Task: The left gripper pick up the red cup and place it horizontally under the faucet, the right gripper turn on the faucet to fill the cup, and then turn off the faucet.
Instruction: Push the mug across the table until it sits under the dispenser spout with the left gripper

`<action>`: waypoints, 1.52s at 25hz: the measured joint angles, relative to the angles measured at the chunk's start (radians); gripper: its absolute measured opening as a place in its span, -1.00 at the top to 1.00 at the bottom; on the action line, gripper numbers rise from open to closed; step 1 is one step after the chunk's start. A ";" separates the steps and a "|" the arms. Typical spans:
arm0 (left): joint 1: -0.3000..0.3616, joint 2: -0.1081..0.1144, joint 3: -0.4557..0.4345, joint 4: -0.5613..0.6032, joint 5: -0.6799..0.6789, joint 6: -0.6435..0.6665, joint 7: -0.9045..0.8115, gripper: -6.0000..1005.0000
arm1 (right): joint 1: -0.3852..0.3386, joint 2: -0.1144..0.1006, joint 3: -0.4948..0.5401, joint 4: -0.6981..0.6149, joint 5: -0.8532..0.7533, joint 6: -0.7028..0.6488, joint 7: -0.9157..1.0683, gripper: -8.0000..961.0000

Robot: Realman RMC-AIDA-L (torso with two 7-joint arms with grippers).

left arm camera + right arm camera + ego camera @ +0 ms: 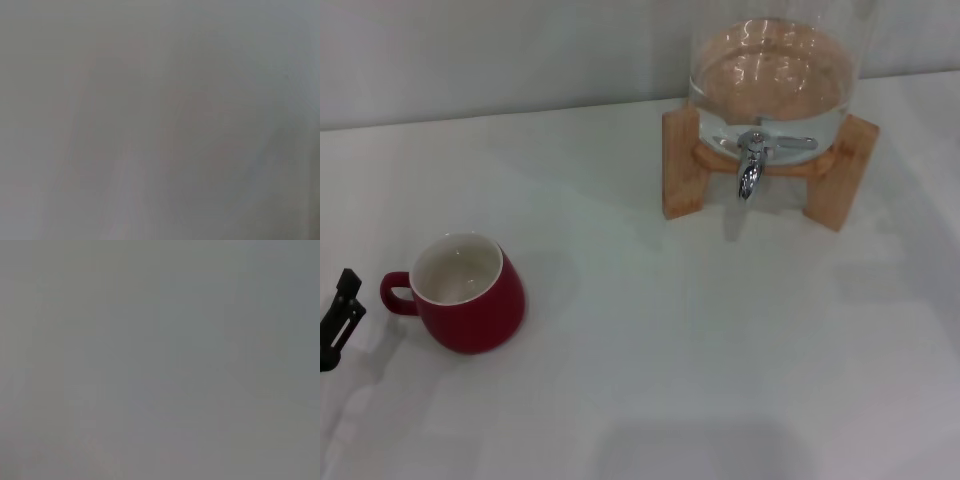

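Note:
The red cup point(468, 291) stands upright on the white table at the left, white inside, its loop handle pointing left. The left gripper point(340, 318) shows only as black finger parts at the left edge, just left of the cup's handle and apart from it. The faucet point(753, 164) is a chrome tap with a downward spout on the clear glass dispenser point(770, 80) in a wooden stand point(682, 165) at the back right. The right gripper is out of view. Both wrist views show only plain grey.
The white table point(650, 340) runs to a pale wall at the back. The dispenser holds water. The stand's two wooden legs flank the spout, with open table below the spout.

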 joint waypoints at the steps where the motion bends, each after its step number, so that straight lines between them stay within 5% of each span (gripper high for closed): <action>1: 0.002 0.000 0.001 0.001 0.000 0.000 0.000 -0.74 | 0.000 0.000 0.000 0.000 0.000 0.000 0.000 -0.30; 24: 0.024 0.000 0.006 0.014 0.007 0.059 0.000 -0.74 | 0.014 -0.004 0.000 0.001 -0.002 -0.001 0.000 -0.30; 38: -0.018 0.006 0.047 0.002 0.007 0.151 0.005 -0.74 | 0.024 -0.003 0.000 0.002 -0.002 -0.001 0.000 -0.29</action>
